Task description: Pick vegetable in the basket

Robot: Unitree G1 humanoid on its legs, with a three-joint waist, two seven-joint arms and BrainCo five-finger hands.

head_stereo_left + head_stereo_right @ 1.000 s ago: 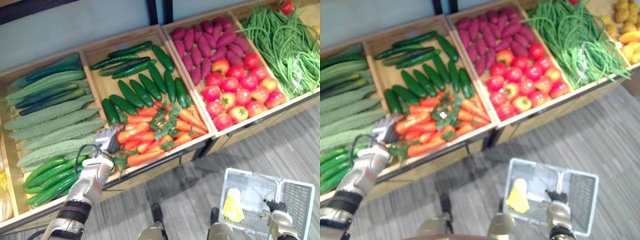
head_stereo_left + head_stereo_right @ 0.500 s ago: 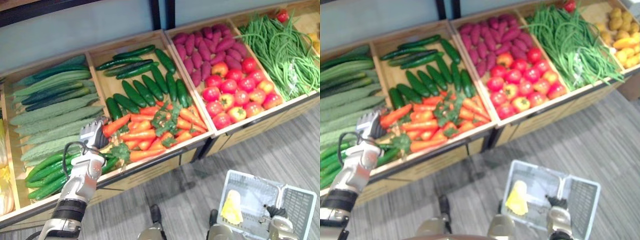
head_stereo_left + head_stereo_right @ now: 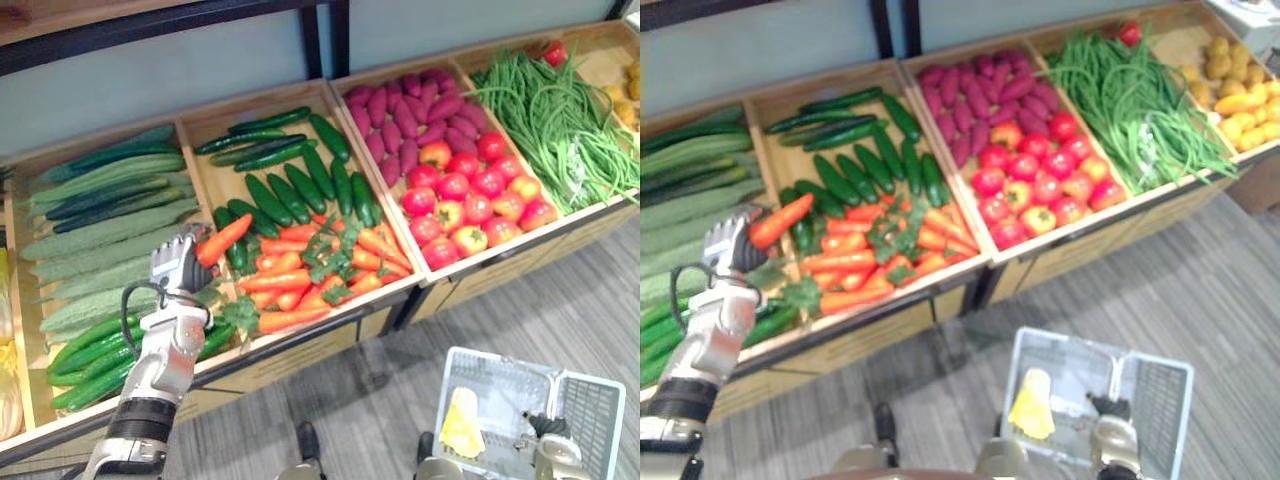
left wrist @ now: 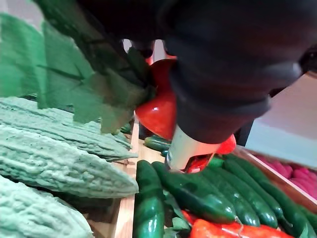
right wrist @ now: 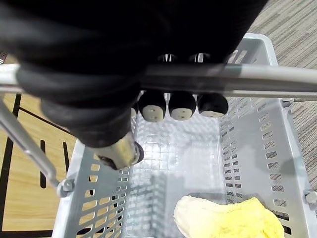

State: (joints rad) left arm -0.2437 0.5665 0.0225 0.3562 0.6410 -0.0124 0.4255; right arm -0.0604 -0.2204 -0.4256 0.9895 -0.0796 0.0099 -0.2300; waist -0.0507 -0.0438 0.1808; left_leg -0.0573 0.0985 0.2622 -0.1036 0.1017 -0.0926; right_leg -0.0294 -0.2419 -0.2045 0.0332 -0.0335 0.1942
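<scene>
My left hand (image 3: 173, 266) is shut on an orange carrot (image 3: 223, 239) with green leaves, held just above the left end of the carrot pile (image 3: 300, 277) in the wooden crate. The left wrist view has the carrot (image 4: 157, 108) pinched under the hand, leaves hanging beside it. The grey plastic basket (image 3: 592, 398) hangs low at the right over the floor. My right hand (image 3: 547, 447) is shut on its metal handle (image 5: 233, 78), fingers (image 5: 182, 106) curled under the bar. A yellow item (image 5: 225, 221) lies in the basket.
The crate also holds dark cucumbers (image 3: 290, 186) behind the carrots. Bitter gourds (image 3: 100, 240) fill the crate to the left. Tomatoes (image 3: 470, 195), purple sweet potatoes (image 3: 405, 105) and green beans (image 3: 560, 110) lie to the right. Grey floor runs in front of the crates.
My left hand closed on a carrot in the pile and lifted it up and slightly back. The view has shifted a little; the basket stays in my right hand.
</scene>
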